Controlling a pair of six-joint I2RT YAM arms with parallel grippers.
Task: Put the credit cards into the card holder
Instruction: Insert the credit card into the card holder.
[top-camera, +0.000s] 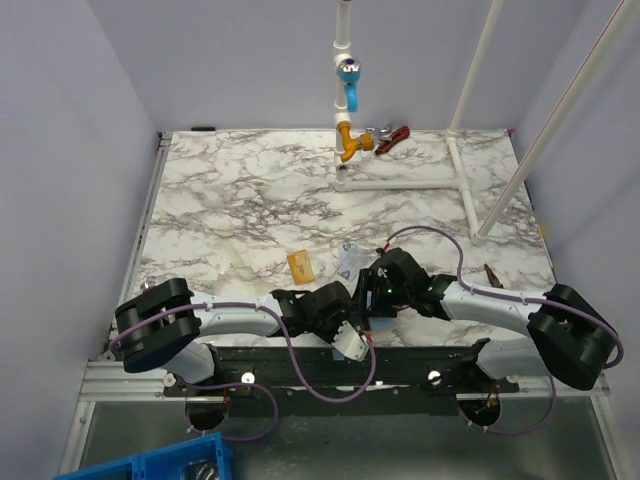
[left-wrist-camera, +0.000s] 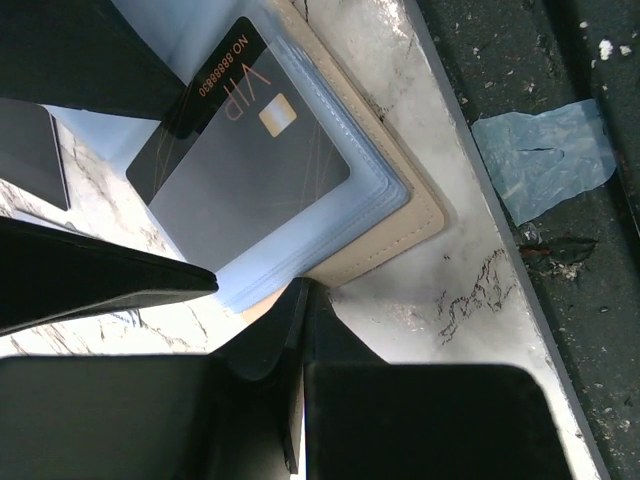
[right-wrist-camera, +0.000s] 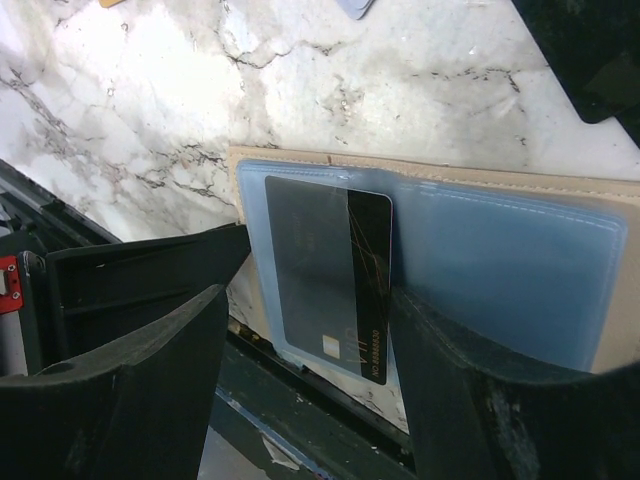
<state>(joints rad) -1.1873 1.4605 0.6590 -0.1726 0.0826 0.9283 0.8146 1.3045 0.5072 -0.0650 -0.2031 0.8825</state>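
The card holder (right-wrist-camera: 520, 250) lies open near the table's front edge, tan outside with light-blue clear sleeves. The black card (right-wrist-camera: 325, 270) sits mostly inside the left sleeve, with a dark strip sticking out toward the middle fold. My right gripper (right-wrist-camera: 315, 290) is open and straddles that card, its right finger (right-wrist-camera: 450, 380) against the exposed edge. My left gripper (left-wrist-camera: 300, 292) is shut, its tips resting at the card holder's (left-wrist-camera: 400, 225) tan edge. The gold-orange card (top-camera: 300, 264) and the pale blue card (top-camera: 349, 260) lie flat on the marble just beyond both grippers.
The table's front edge and a black rail (left-wrist-camera: 560, 300) run right beside the holder, with a patch of blue tape (left-wrist-camera: 545, 155). A white pipe frame (top-camera: 405, 182) with orange and blue fittings (top-camera: 347, 140) and red-handled pliers (top-camera: 392, 135) stand at the back.
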